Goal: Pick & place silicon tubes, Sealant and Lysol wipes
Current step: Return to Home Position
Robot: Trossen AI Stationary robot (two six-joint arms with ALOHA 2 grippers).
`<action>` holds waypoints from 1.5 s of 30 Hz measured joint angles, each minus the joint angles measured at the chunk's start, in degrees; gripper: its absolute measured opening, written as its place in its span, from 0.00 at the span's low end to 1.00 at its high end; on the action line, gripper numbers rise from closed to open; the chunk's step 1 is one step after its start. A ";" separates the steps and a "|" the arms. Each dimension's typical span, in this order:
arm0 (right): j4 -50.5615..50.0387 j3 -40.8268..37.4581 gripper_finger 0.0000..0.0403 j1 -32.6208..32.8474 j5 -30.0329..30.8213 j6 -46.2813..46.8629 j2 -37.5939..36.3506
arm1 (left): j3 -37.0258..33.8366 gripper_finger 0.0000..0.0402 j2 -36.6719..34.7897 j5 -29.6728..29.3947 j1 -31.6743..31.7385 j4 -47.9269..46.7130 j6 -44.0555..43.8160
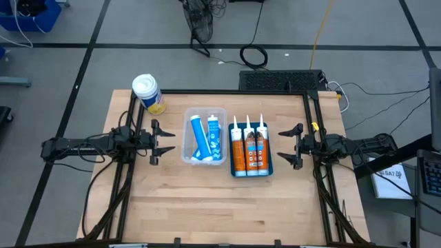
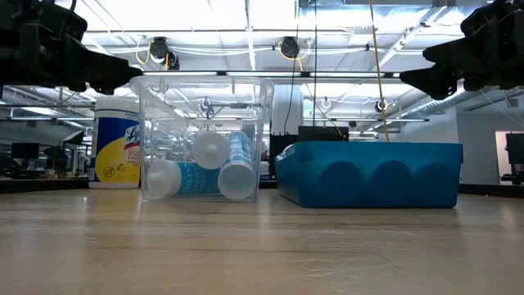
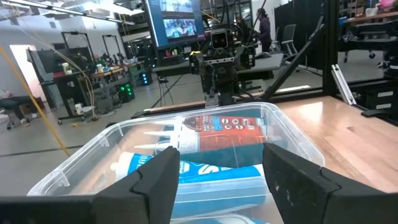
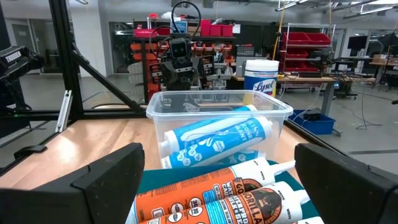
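Now, with my left jaws at centre left and my right jaws at centre right both open and empty, I should hold still, clear of the clear bin (image 2: 168, 115), the blue bin (image 2: 368, 176) and the Lysol wipes (image 1: 148, 94) standing upper left on the desk (image 1: 207, 207).

One camera hangs overhead, looking straight down on the whole table (image 1: 207, 207). Another sits at table-top height, near the clear bin (image 2: 205, 106) and blue bin (image 2: 368, 176), facing the room behind. The left wrist camera looks closely over the clear bin toward the right arm (image 3: 221, 59). The right wrist camera looks back across both bins at the left arm (image 4: 180, 62). All share the bins.
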 joint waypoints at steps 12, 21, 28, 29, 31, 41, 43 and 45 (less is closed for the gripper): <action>0.02 0.00 0.97 -0.01 0.00 0.00 0.00 | 0.00 0.57 0.00 0.02 0.00 0.00 0.24; 0.03 0.00 0.97 -0.01 0.00 0.00 0.00 | 0.02 0.55 0.00 0.04 0.00 0.00 -1.05; 0.04 0.00 0.97 0.01 0.00 0.00 0.00 | 0.02 0.57 0.00 0.04 0.00 0.00 -1.05; 0.04 0.00 0.97 0.01 0.00 0.00 0.00 | 0.02 0.57 0.00 0.04 0.00 0.00 -1.03; 0.04 0.00 0.97 -0.01 0.00 0.00 0.00 | 0.02 0.57 0.00 0.04 0.00 -0.01 -1.04; 0.04 0.00 0.97 0.00 0.00 0.00 0.00 | 0.02 0.57 0.00 0.04 0.00 -0.02 -1.03; 0.04 0.00 0.97 0.01 0.00 0.02 0.00 | 0.02 0.58 0.00 0.04 0.00 -0.02 -1.03; 0.04 0.00 0.97 0.01 0.00 0.00 0.00 | 0.02 0.58 0.01 0.04 -0.01 0.00 -1.03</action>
